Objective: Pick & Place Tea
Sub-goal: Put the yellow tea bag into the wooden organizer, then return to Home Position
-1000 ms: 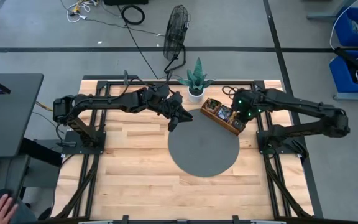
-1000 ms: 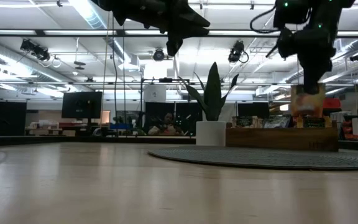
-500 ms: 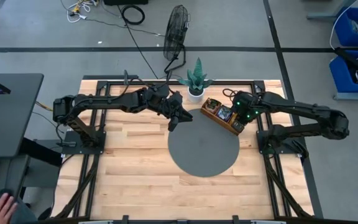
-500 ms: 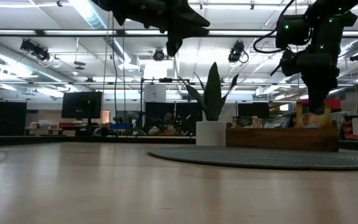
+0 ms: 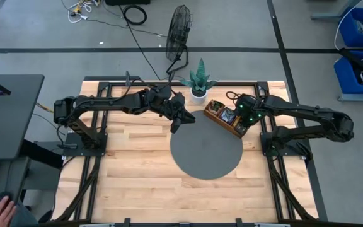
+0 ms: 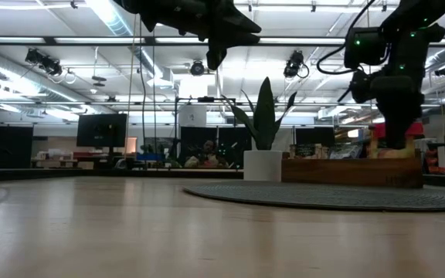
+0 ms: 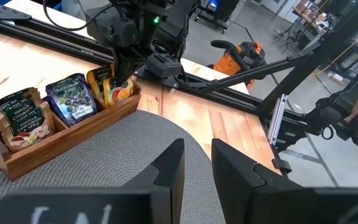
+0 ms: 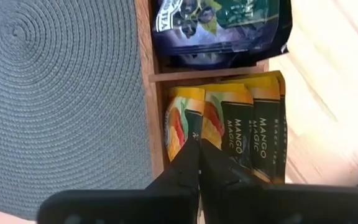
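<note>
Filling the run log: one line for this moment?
right gripper: shut, in tray among mango sachets | left gripper: open, above mat

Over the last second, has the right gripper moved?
Yes. The right gripper has come down toward the wooden tray, lowering its orange tea sachet into the end compartment.

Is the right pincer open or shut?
Shut: the right pincer has its fingers together, tips among the yellow sachets in the tray.

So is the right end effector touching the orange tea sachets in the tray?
Touching: the right wrist view shows the right end effector shut, fingertips pressed into the orange sachets.
</note>
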